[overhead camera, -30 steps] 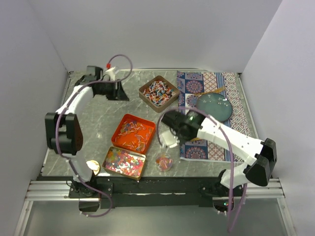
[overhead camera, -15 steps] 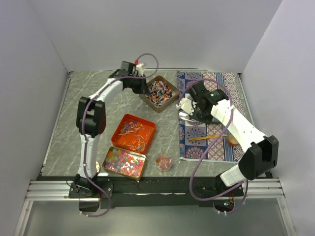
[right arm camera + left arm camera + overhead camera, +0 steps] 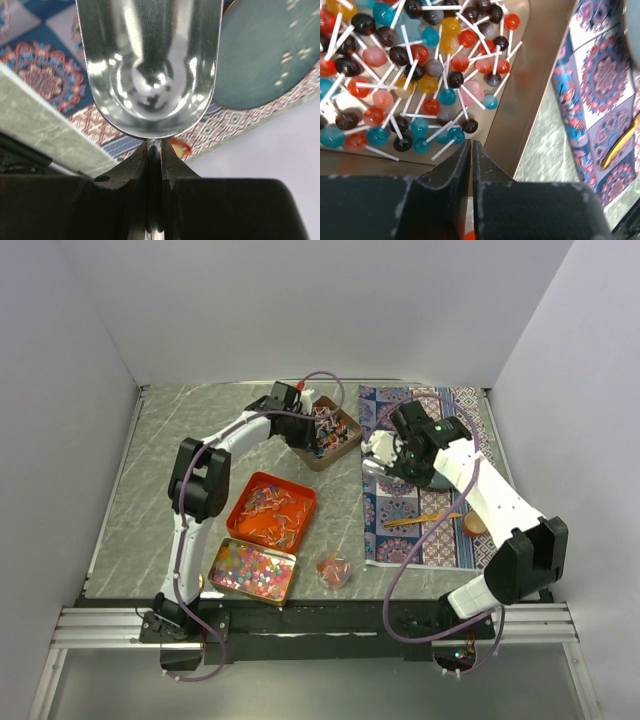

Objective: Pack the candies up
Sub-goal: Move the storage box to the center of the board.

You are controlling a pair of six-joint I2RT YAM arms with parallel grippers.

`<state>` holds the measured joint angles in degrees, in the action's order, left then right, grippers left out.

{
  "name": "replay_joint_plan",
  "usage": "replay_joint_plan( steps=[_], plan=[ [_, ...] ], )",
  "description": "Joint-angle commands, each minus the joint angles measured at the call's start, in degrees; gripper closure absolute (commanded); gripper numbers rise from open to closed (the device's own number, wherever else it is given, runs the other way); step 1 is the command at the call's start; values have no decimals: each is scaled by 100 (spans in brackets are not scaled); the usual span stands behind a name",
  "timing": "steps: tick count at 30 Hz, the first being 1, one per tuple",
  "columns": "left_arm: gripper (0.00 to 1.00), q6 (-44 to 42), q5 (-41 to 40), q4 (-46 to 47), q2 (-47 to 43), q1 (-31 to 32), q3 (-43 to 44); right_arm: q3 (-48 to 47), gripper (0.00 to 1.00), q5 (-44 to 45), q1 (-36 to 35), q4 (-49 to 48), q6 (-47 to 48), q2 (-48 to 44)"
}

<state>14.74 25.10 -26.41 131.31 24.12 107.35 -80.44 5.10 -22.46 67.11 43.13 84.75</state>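
The candies lie in several containers: lollipops (image 3: 420, 75) in a brown box (image 3: 326, 462), more lollipops in an orange tray (image 3: 243, 508), bead-like pieces in a gold tin (image 3: 252, 570), and a few in a small glass bowl (image 3: 333, 569). My left gripper (image 3: 471, 142) hovers over the brown box's near right corner, jaws shut with nothing seen between them; from the top view the left gripper (image 3: 318, 432) is over the box. My right gripper (image 3: 155, 145) is shut on the handle of an empty silver scoop (image 3: 150, 65), held above the patterned mat (image 3: 400, 502).
A teal plate (image 3: 265, 55) lies on the mat just beyond the scoop. A gold spoon (image 3: 425, 518) rests on the mat nearer the arms. The brown box's wall (image 3: 520, 115) stands close to the mat's left edge.
The left arm moved from just left of the brown box to over it and its jaws closed. The right arm carried the scoop from the mat's left edge farther over the mat.
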Motion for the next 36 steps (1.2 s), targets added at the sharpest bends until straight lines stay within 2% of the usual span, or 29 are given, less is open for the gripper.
replay_joint_plan(
  steps=[1,6,10,14,21,30,32,33,34,36],
  plan=[
    [89,-410,-216,-505,-499,5,-688,-586,100,-45,57,-444,203,340],
    [90,-770,47,-382,-931,93,-1303,-1156,100,-114,57,-524,178,858],
    [90,-1069,74,-628,-1107,198,-1418,-1359,100,-212,57,-532,81,1078],
    [90,-1377,-145,-821,-1353,216,-1647,-1535,100,-255,57,-515,29,1245],
    [92,-2465,-427,-979,-1994,216,-2244,-1694,100,-352,49,-515,142,1465],
    [96,-2907,-541,-998,-2294,216,-2693,-2177,100,-449,5,-471,142,1913],
    [91,-2855,-638,-954,-2311,216,-2650,-2273,100,-414,-4,-453,151,2001],
    [84,-2785,-725,-771,-2381,207,-2649,-2291,100,-414,-13,-462,143,2028],
    [69,-2732,-735,-673,-2442,216,-2623,-2309,100,-396,-13,-471,125,2045],
    [55,-2582,-517,-454,-2601,207,-2457,-2248,100,-317,-13,-541,90,2037]
  ],
)
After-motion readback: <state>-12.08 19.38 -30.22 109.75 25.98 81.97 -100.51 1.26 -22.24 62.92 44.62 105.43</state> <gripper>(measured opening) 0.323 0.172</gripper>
